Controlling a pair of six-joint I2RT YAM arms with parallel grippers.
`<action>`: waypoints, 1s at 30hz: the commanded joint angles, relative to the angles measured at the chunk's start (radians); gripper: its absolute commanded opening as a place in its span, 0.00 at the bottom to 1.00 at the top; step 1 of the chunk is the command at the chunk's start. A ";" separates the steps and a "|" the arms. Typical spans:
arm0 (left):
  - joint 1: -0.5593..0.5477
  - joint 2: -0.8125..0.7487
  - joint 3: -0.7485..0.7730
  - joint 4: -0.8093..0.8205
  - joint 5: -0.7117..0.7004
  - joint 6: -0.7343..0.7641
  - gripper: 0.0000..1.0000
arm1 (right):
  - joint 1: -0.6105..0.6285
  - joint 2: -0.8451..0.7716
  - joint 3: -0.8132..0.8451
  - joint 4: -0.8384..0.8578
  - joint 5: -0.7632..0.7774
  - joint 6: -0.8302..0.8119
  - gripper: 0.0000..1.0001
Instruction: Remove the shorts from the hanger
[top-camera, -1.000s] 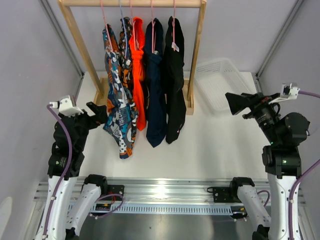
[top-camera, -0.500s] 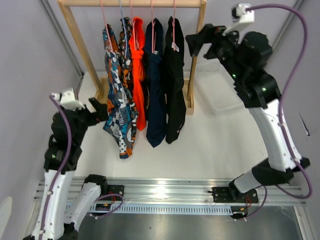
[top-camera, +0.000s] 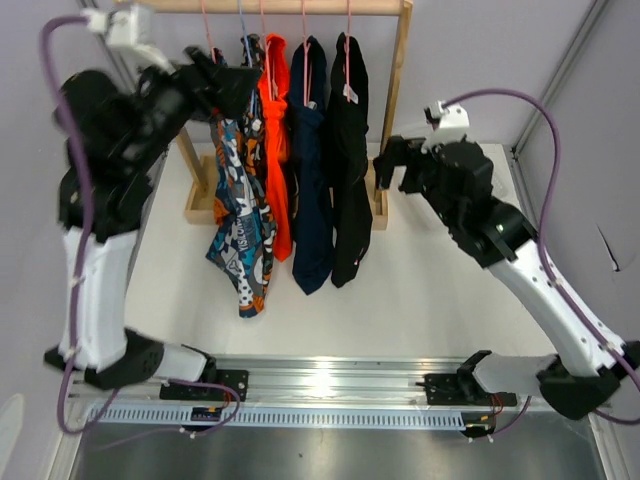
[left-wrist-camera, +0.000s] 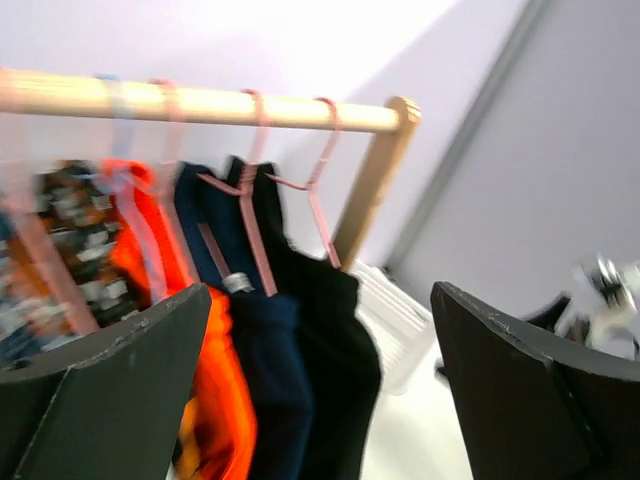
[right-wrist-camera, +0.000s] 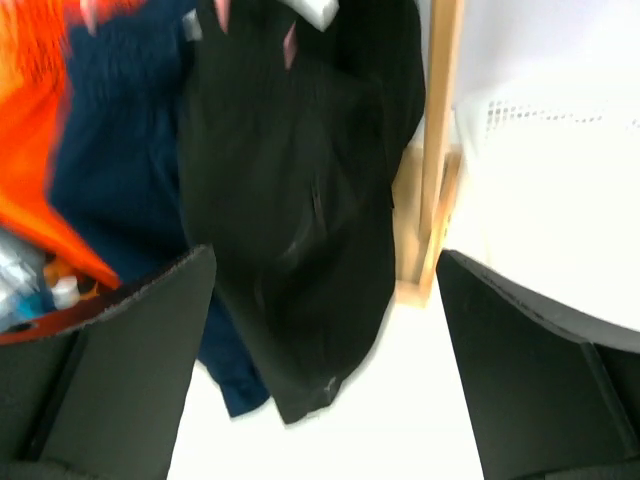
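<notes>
Five pairs of shorts hang on four pink hangers and one blue one from a wooden rod (top-camera: 270, 6): graphic print (top-camera: 238, 230), camouflage (top-camera: 252, 100), bright orange (top-camera: 275, 150), navy (top-camera: 310, 190), black (top-camera: 350, 170). My left gripper (top-camera: 228, 85) is open and empty, raised beside the top of the printed pairs at the rack's left. Its view shows the orange (left-wrist-camera: 150, 250), navy (left-wrist-camera: 260, 380) and black (left-wrist-camera: 335, 340) pairs ahead. My right gripper (top-camera: 388, 165) is open and empty beside the rack's right post, facing the black shorts (right-wrist-camera: 300, 200) with the navy pair (right-wrist-camera: 120, 170) behind.
The wooden rack's right post (top-camera: 398, 90) stands between my right gripper and the black shorts. A white mesh basket (top-camera: 450, 135) sits on the table at the back right, partly behind the right arm. It also shows in the right wrist view (right-wrist-camera: 550, 180).
My left arm has swung up from low at the table's left to the rack's top left. My right arm has dropped from near the rod to beside the right post.
</notes>
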 joint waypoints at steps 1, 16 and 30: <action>-0.081 0.231 0.144 -0.073 0.058 -0.017 0.98 | 0.044 -0.169 -0.186 0.063 0.040 0.101 0.99; -0.222 0.575 0.332 0.211 0.085 -0.095 0.93 | 0.190 -0.456 -0.579 -0.050 0.123 0.242 0.99; -0.237 0.680 0.357 0.292 -0.017 -0.084 0.89 | 0.198 -0.493 -0.603 -0.078 0.119 0.204 0.99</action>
